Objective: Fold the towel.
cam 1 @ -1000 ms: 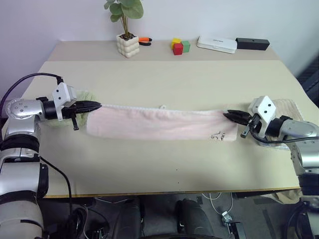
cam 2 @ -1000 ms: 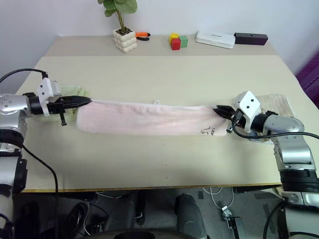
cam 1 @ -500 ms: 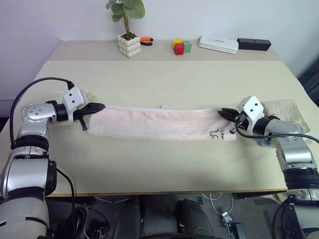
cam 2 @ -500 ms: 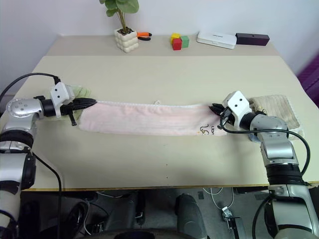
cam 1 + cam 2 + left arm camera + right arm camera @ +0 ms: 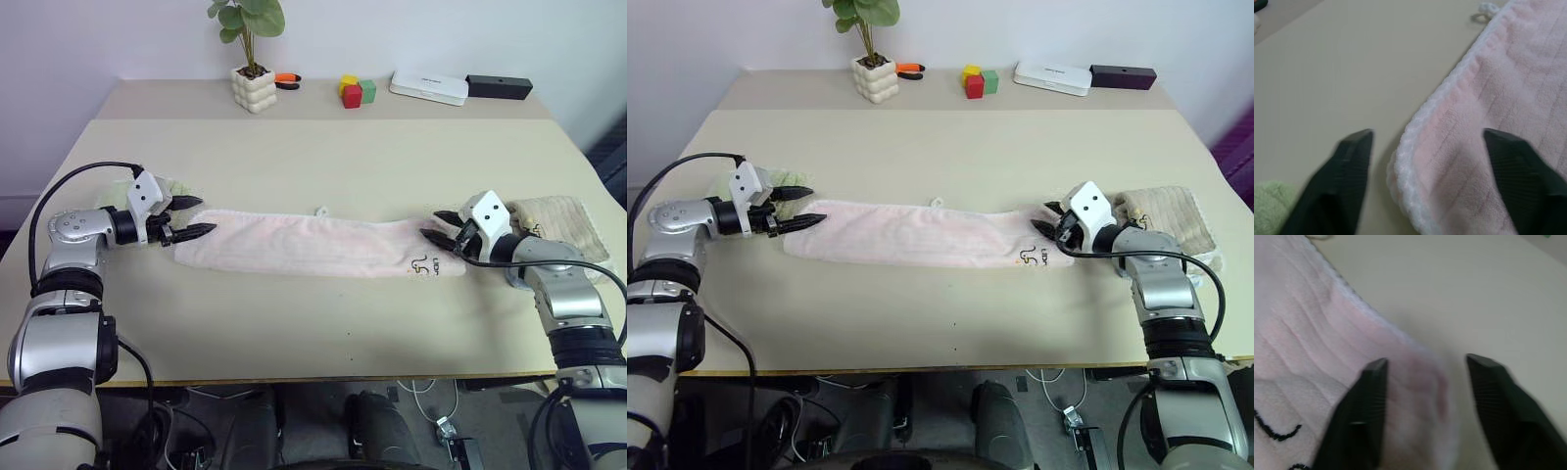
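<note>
Pink terry towel (image 5: 313,245) lies folded lengthwise on the beige table (image 5: 323,323); both grippers, left (image 5: 201,217) and right (image 5: 436,225), jaws apart, apparently holding nothing; potted plant (image 5: 250,59) behind.

Both arms are built of silver-grey metallic cylindrical segments joined by black bands. Each wrist carries a small white angular camera housing with dark screw dots. The left gripper (image 5: 192,217) and right gripper (image 5: 437,226) each have two tapered black fingers. A black cable loops along each forearm
</note>
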### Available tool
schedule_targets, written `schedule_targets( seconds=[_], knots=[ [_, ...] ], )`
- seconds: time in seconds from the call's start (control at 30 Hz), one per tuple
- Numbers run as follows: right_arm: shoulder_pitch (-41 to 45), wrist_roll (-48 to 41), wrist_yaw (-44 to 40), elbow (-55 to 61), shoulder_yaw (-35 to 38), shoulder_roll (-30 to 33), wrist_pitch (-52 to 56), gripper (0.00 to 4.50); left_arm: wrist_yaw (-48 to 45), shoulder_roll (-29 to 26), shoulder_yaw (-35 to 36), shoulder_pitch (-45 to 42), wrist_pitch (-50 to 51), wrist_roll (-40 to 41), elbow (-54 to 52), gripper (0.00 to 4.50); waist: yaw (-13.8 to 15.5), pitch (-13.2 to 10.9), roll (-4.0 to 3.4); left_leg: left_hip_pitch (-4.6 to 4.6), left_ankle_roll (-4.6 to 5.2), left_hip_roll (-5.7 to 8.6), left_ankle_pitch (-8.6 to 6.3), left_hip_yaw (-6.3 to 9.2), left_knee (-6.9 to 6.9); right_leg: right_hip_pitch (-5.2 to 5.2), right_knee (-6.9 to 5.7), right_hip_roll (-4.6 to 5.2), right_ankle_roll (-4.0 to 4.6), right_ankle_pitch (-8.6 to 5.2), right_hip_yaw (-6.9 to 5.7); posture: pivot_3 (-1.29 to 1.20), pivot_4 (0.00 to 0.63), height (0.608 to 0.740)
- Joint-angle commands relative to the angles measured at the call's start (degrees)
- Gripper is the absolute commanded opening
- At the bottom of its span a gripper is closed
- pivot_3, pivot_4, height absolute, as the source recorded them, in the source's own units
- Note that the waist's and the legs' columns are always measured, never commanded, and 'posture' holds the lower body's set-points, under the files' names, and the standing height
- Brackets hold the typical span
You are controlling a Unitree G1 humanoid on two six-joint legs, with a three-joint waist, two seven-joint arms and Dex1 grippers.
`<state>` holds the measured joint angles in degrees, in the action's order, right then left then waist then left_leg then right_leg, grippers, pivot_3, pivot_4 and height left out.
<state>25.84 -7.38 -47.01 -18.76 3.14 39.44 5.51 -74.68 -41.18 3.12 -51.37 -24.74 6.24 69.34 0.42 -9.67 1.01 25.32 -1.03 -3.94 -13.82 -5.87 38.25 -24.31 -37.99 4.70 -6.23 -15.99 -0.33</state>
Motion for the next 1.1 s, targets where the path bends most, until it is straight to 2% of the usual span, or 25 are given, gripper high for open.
schedule_targets(
  seconds=[0.03,0.17,0.2,0.23,0.27,0.43,0.47,0.5,0.6,0.67,0.73,0.9,1.1],
  knots=[
    [2.74,1.99,3.21,-1.1,1.03,0.65,-2.52,4.48,1.75,-0.55,1.88,-1.36,-1.24,0.58,-2.14,4.5,-0.02,0.0,0.0,0.0,0.0,0.0,0.0,0.0,0.0,0.0,0.0,0.0,0.0,0.0,0.0,0.0,0.15,0.735],
    [4.49,-1.94,4.58,1.84,3.93,-0.99,-0.62,4.48,-1.06,0.88,5.69,-3.81,8.57,6.09,-3.94,4.5,0.03,0.0,0.0,0.0,0.0,0.0,0.0,0.0,0.0,0.0,0.0,0.0,0.0,0.0,0.0,0.0,0.15,0.735],
    [4.76,-3.34,6.05,3.8,5.02,-2.11,0.43,4.18,-1.67,1.42,7.12,-4.33,12.02,8.12,-5.09,3.9,0.05,0.0,0.0,0.0,0.0,0.0,0.0,0.0,0.0,0.0,0.0,0.0,0.0,0.0,0.0,0.0,0.15,0.735],
    [4.91,-4.22,7.11,5.16,5.75,-2.88,1.23,3.86,-2.0,1.79,8.13,-4.57,14.6,9.49,-6.15,3.62,0.03,0.0,0.0,0.01,-0.01,0.0,0.0,0.01,0.0,0.0,0.0,0.0,0.0,0.0,0.0,0.0,0.15,0.735],
    [4.85,-5.32,8.19,7.09,6.46,-3.92,2.65,3.55,-2.42,2.24,9.06,-4.53,17.68,11.04,-7.94,3.14,-0.07,0.0,0.0,0.01,-0.02,0.0,0.01,0.01,0.01,0.0,-0.02,0.0,0.0,0.0,0.0,0.0,0.15,0.735],
    [4.24,-8.14,15.27,16.61,7.5,-9.57,10.27,0.97,-0.13,5.06,11.54,-1.37,27.64,16.32,-20.56,0.51,-0.38,0.0,0.0,0.01,-0.32,-0.01,0.19,0.05,-0.02,0.0,-0.03,-0.01,-0.01,0.0,0.0,0.0,0.15,0.735],
    [3.34,-9.35,19.53,20.54,6.66,-14.28,12.8,0.46,4.68,8.06,13.15,0.54,33.0,19.92,-26.75,0.02,-0.42,0.0,0.0,0.01,-0.33,0.0,0.19,0.05,-0.01,0.0,-0.04,-0.01,-0.01,0.0,0.0,0.0,0.15,0.735],
    [2.54,-10.12,22.9,23.45,5.95,-18.01,14.64,0.04,8.56,10.41,13.9,2.43,36.63,22.04,-31.77,0.0,-0.63,0.02,0.0,0.01,-0.33,-0.01,0.19,0.05,-0.03,0.0,-0.03,0.0,-0.01,0.0,0.0,0.0,0.15,0.735],
    [-1.01,-8.81,29.45,28.17,2.86,-25.98,17.84,0.04,16.76,16.25,13.86,9.12,43.34,25.13,-44.8,0.0,-1.04,0.03,0.0,-0.01,-0.38,-0.02,0.23,0.18,-0.05,0.03,-0.12,-0.02,-0.03,-0.02,0.01,0.0,0.15,0.735],
    [-4.3,-6.42,31.12,29.16,-1.04,-28.84,18.84,0.04,21.68,20.71,13.43,13.78,47.88,27.58,-52.32,0.0,-1.09,0.03,-0.01,0.01,-0.39,-0.01,0.23,0.18,-0.04,0.03,-0.11,0.0,-0.03,-0.02,0.01,0.0,0.15,0.735],
    [-6.15,-7.76,31.38,29.72,-1.56,-30.73,19.82,0.04,26.5,23.51,13.63,16.22,51.35,28.98,-56.51,0.0,-1.04,0.02,0.0,0.05,-0.39,0.01,0.23,0.17,-0.01,0.04,-0.07,0.0,-0.03,-0.02,0.02,0.0,0.15,0.735],
    [-9.42,-3.57,35.68,22.77,-1.37,-31.62,16.04,0.04,34.89,30.28,11.72,23.56,53.54,28.0,-58.87,0.0,-1.03,0.09,0.04,-0.09,-0.1,0.05,0.07,0.27,-0.02,0.22,-0.06,-0.01,-0.02,-0.01,0.01,0.0,0.15,0.735],
    [-9.53,-3.14,39.83,16.26,3.5,-31.41,12.62,0.04,38.15,27.78,11.37,25.48,50.22,23.81,-52.87,0.0,-1.13,0.09,0.05,-0.15,-0.1,0.06,0.06,0.28,-0.08,0.25,-0.02,-0.04,-0.02,-0.02,0.01,0.0,0.15,0.735]
  ],
)
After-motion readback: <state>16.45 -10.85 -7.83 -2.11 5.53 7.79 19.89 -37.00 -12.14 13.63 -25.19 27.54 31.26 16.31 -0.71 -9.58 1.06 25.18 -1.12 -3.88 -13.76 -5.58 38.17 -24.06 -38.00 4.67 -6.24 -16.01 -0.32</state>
